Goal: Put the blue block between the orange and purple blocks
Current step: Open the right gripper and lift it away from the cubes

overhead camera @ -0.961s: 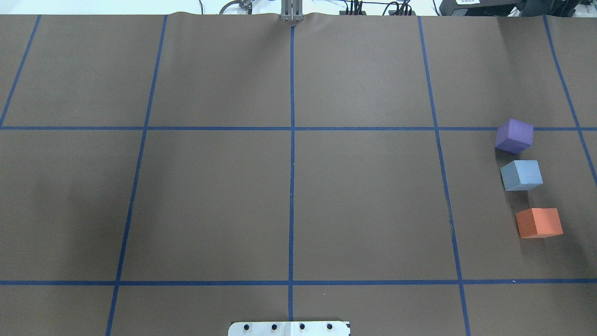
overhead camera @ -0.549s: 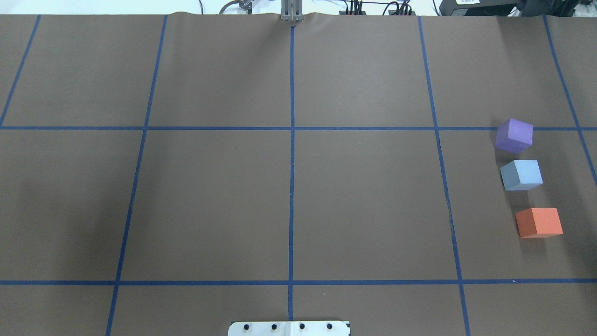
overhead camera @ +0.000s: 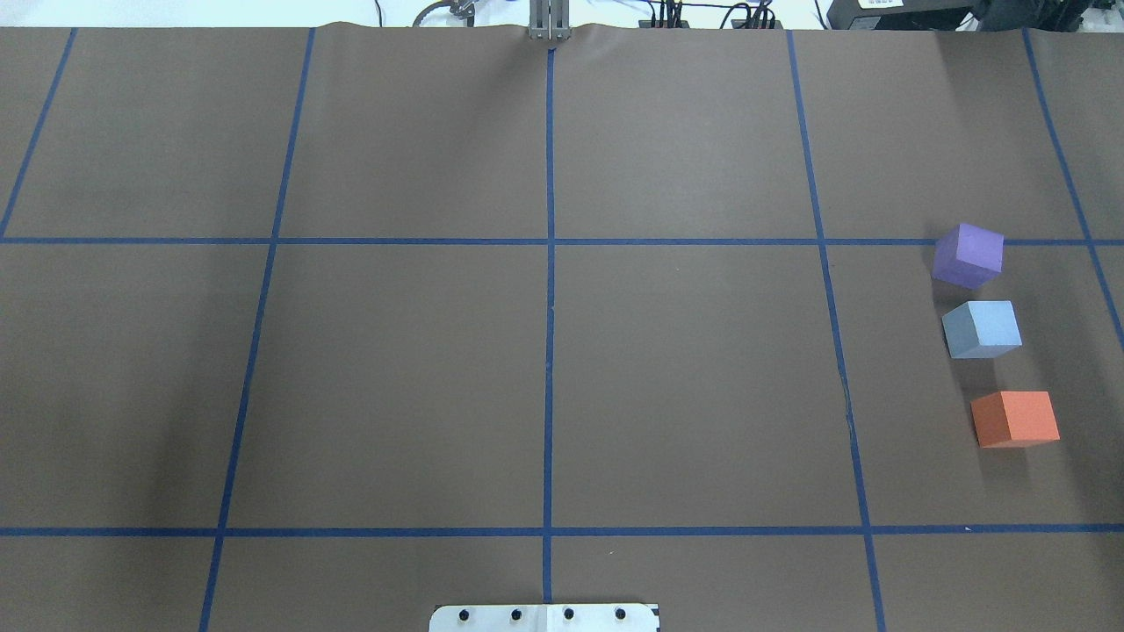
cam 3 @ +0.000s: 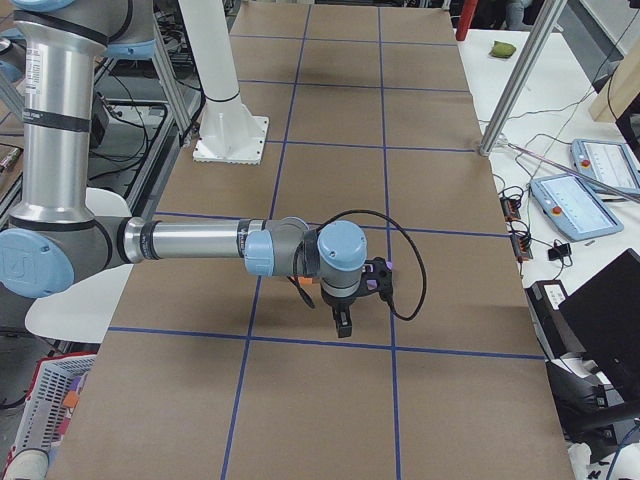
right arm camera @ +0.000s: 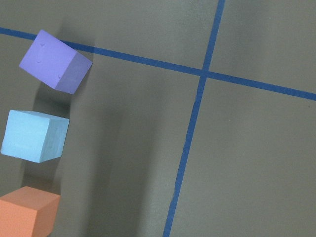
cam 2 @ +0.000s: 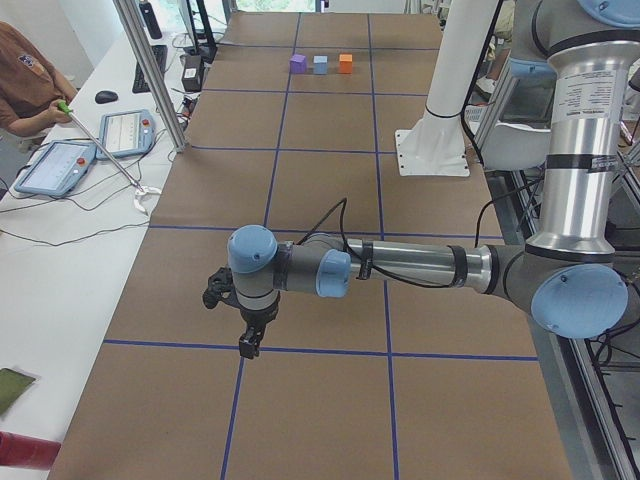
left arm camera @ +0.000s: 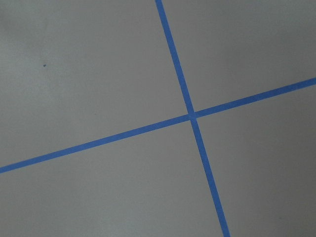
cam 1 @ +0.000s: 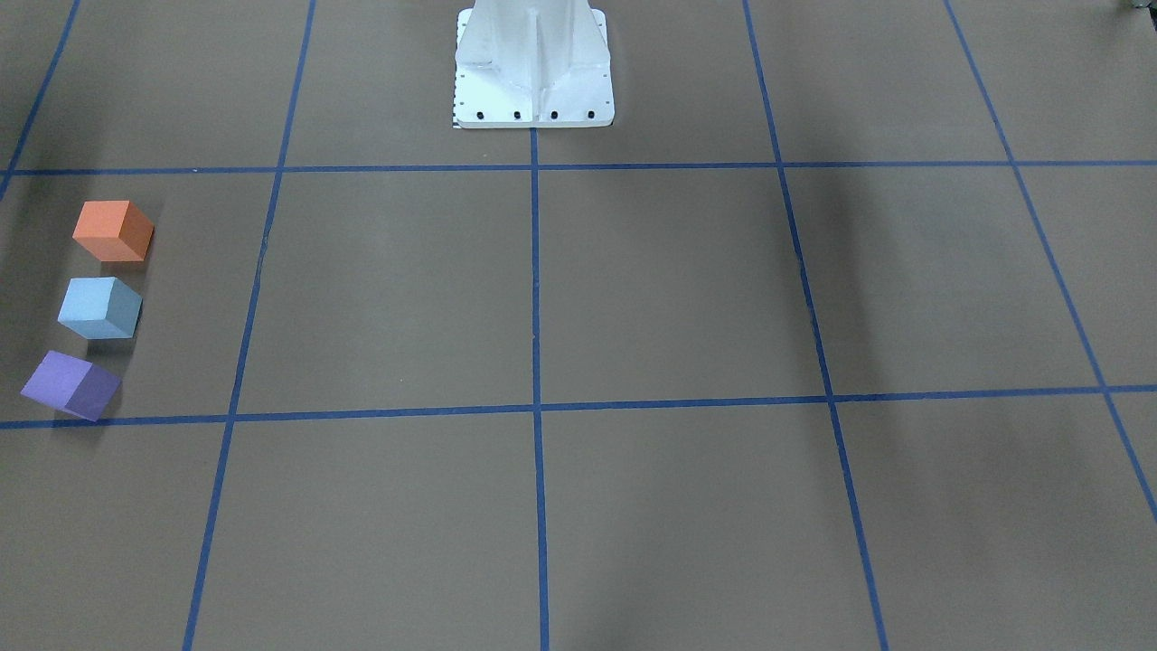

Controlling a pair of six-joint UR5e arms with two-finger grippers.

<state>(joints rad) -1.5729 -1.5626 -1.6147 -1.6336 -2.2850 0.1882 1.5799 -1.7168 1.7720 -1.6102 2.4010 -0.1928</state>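
So, the left arm [cam 2: 420, 265] was stretched out flat over the table [overhead camera: 685, 377] toward its left edge. The wrist was bent so the left gripper [cam 2: 246, 346] was pointed straight down above a tape crossing [left arm camera: 192, 116]. The right arm [cam 3: 190, 242] was posed the same way toward the right edge, with the right gripper [cam 3: 342, 326] aimed down close by the blue block [overhead camera: 983, 328]. Both grippers were only caught in the side views, so fingers spread or closed can't be told. The blue block was sat near the right edge, between the purple block [overhead camera: 969, 254] and the orange block [overhead camera: 1016, 419]. It was apart from both, with purple toward the far edge. A label [cam 2: 577, 95] was spotted on the left arm's upright tube, too small to be read.
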